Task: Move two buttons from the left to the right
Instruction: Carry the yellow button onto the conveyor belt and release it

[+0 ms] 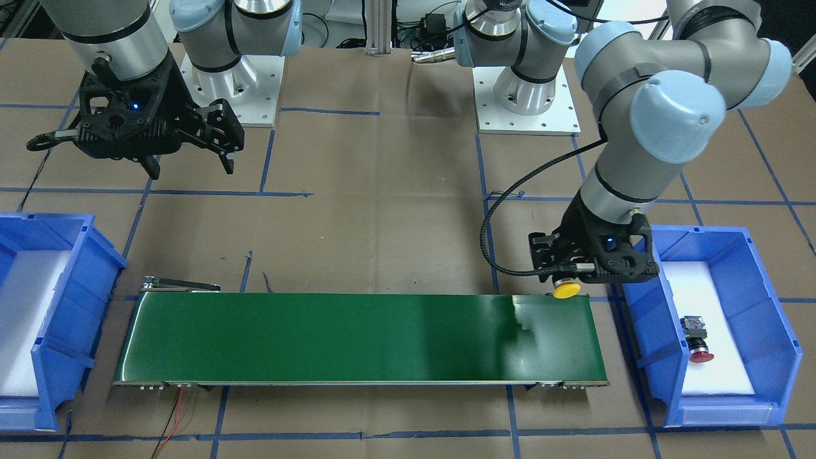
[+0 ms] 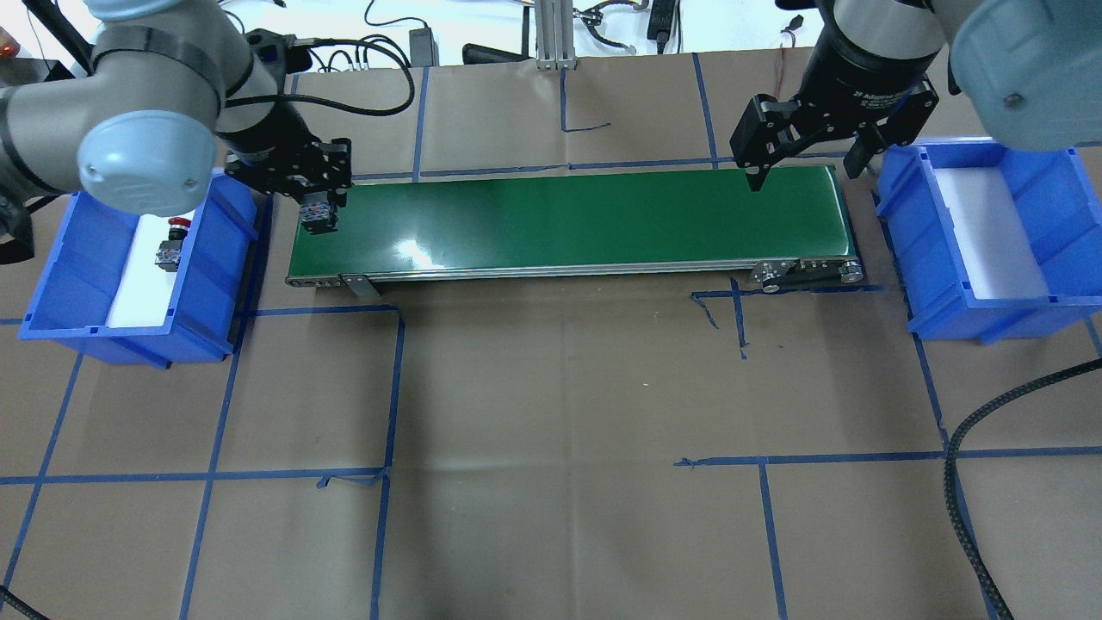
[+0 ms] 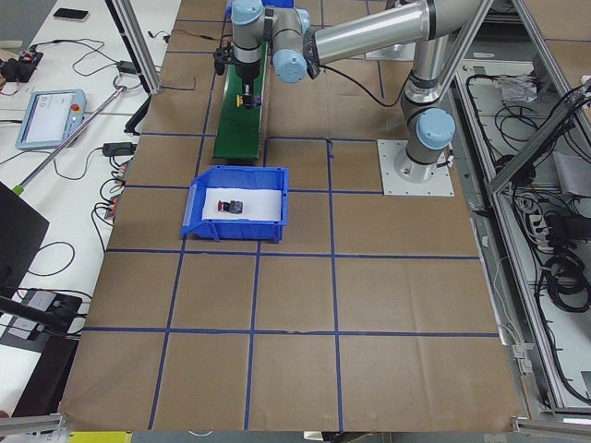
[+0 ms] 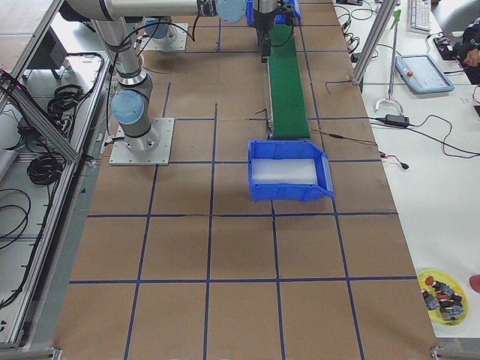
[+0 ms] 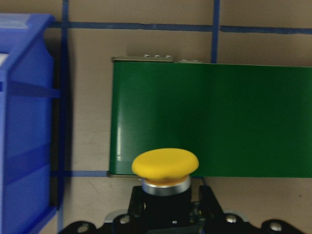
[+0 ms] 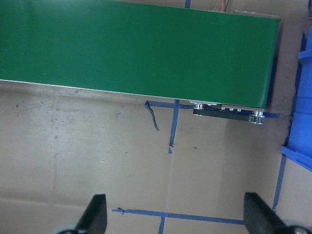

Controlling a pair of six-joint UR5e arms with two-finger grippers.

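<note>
The right gripper (image 2: 805,176) carries white print (image 2: 871,91) too small to read

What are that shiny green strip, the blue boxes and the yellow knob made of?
Green strip: looks like smooth rubber or PVC belting; glossy, since lights glare off it.
Blue boxes: moulded plastic by the look, with ribbed walls and a slight sheen.
Yellow knob: probably smooth plastic, on a silvery, likely metal, collar.
</note>
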